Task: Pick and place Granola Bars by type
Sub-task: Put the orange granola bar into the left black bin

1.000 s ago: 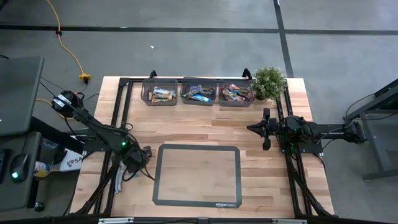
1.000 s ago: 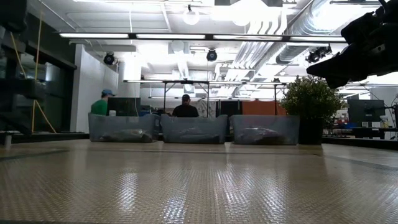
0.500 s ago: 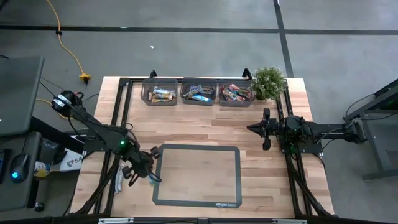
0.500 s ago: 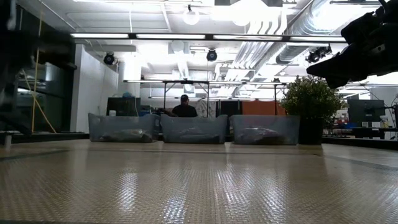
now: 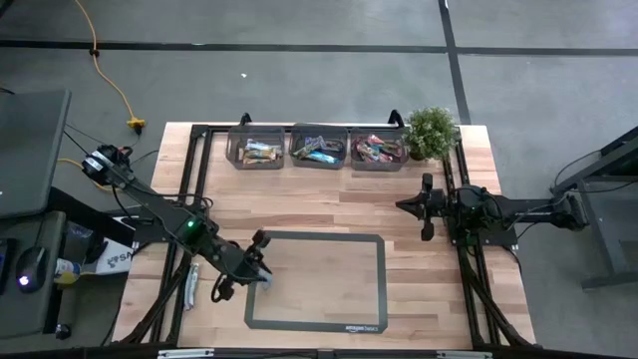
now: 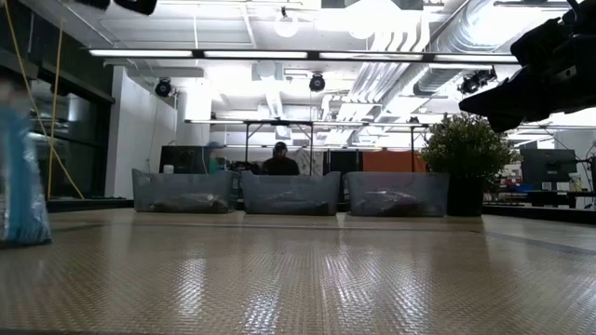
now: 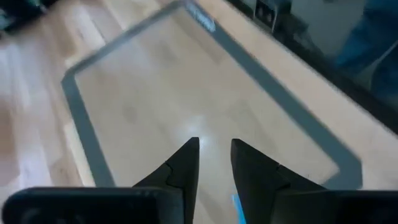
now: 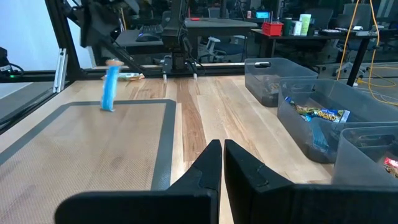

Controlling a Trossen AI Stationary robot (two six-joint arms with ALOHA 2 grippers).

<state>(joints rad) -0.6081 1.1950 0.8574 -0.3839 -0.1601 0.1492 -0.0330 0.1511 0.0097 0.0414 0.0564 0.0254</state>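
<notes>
Table (image 5: pixel 329 204): grey-framed mat (image 5: pixel 317 281) at near centre. Three clear bins (image 5: pixel 318 148) along far edge hold sorted granola bars (image 5: pixel 319 151). Left gripper (image 5: pixel 261 271) over mat's left border, fingers pinching a blue bar (image 8: pixel 111 86) that hangs upright. Right gripper (image 5: pixel 419 207) parked at right, fingers pressed together.

A bright blue granola bar (image 8: pixel 111 86) hangs upright from the left gripper (image 5: pixel 261 271). Other granola bars (image 5: pixel 317 150) lie far beyond it, heaped in wrappers.
</notes>
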